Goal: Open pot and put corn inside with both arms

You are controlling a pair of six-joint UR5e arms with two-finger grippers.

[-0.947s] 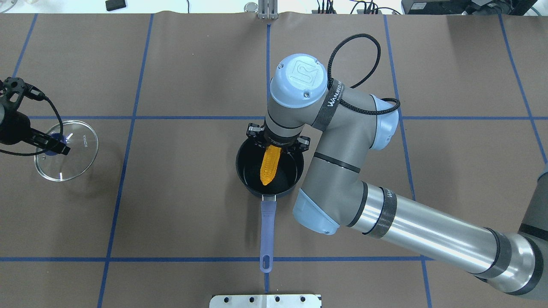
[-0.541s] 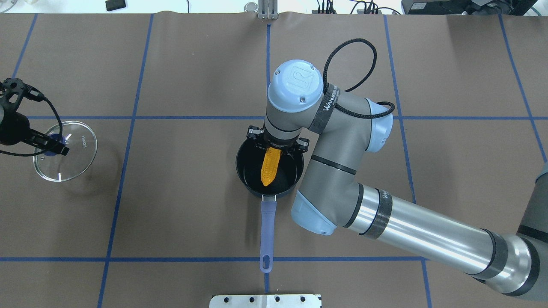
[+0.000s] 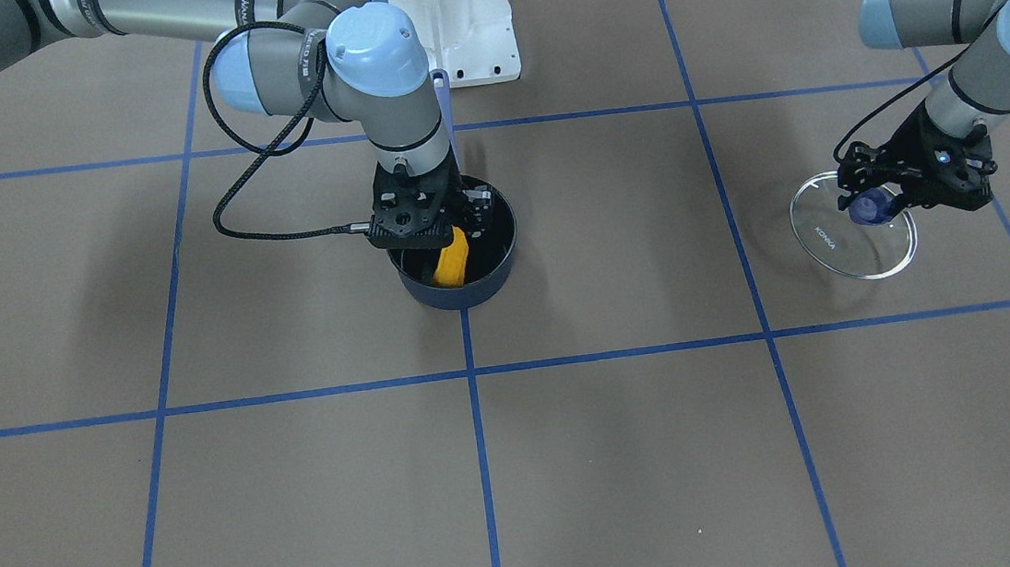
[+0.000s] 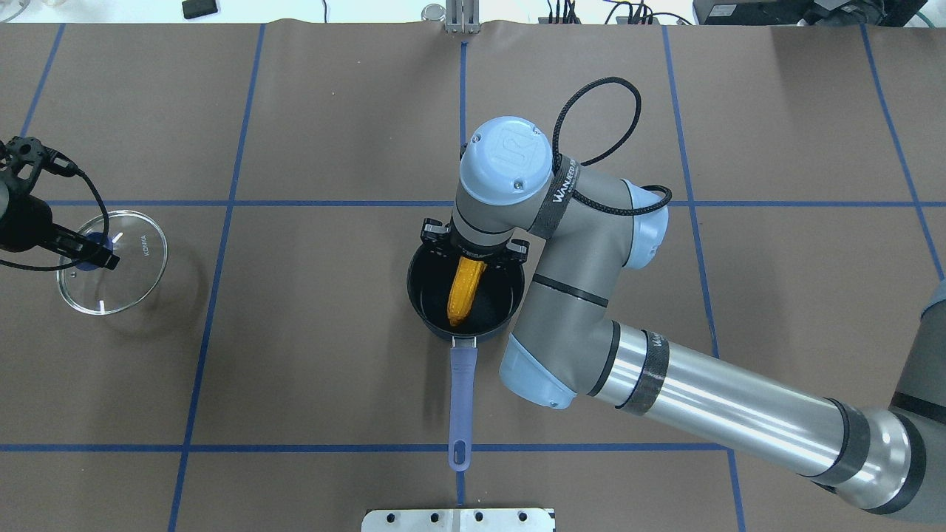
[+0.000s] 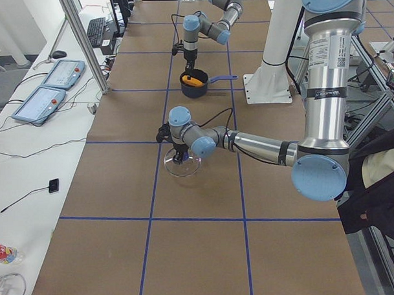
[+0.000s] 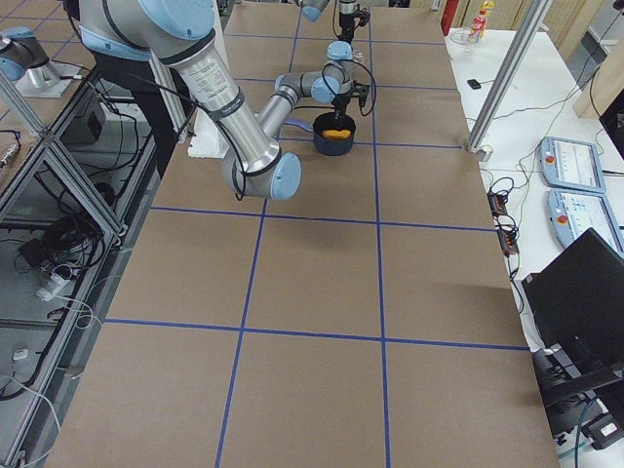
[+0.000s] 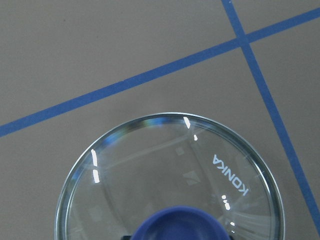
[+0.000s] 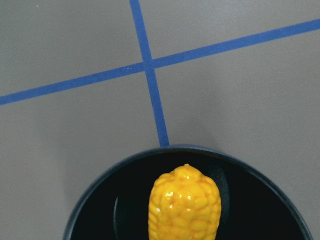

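While right gripper (image 3: pixel 447 232) opens to let go of corn (image 4: pixel 460 295) at its thick end, tip is inside pot (image 4: pixel 497 301), below the rim. Left gripper (image 4: pixel 94 252) is closed on lid (image 4: pixel 137 277) knob (image 7: pixel 180 222), well left of pot. Pot is uncovered.

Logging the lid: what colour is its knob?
Blue knob on the clear glass lid; clearest in the left wrist view.

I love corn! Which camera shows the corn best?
The right wrist-mounted view: the corn fills it up close, kernels clear, over the pot. Overhead shows its length, top tucked under the right end effector. Front-facing shows only part; side views, an orange speck. Left wrist: none.
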